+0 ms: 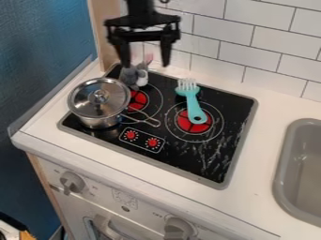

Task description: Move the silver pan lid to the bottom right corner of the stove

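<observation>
In camera view, see gripper (146,65) at top, above rear left of stove (219,164), released, with fingers spread wide. Find lid (87,93) on pot (95,123) at left side of stove, with pot handle (146,120) pointing right. See grey toy (129,77) behind pot, below gripper in view. Note teal fork (192,104) lying across right burner (208,131), with tines towards tiled wall (222,30); sink (283,161) to right of stove.
</observation>
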Controlling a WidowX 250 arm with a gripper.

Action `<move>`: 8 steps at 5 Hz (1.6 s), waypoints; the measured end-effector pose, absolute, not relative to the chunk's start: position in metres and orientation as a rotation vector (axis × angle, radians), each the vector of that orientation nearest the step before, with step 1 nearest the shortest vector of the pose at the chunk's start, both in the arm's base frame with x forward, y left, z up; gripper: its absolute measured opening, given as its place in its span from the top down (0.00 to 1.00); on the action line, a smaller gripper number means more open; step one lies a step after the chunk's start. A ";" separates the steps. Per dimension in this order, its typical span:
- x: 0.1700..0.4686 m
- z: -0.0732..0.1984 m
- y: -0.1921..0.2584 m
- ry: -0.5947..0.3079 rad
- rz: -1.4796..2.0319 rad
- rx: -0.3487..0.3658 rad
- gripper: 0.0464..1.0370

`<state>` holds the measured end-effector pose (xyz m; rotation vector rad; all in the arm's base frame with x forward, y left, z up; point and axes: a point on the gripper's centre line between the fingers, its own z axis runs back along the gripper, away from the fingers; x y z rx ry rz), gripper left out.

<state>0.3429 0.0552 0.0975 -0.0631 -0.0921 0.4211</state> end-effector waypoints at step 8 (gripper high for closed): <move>0.313 0.039 0.120 -0.038 0.649 0.066 0.68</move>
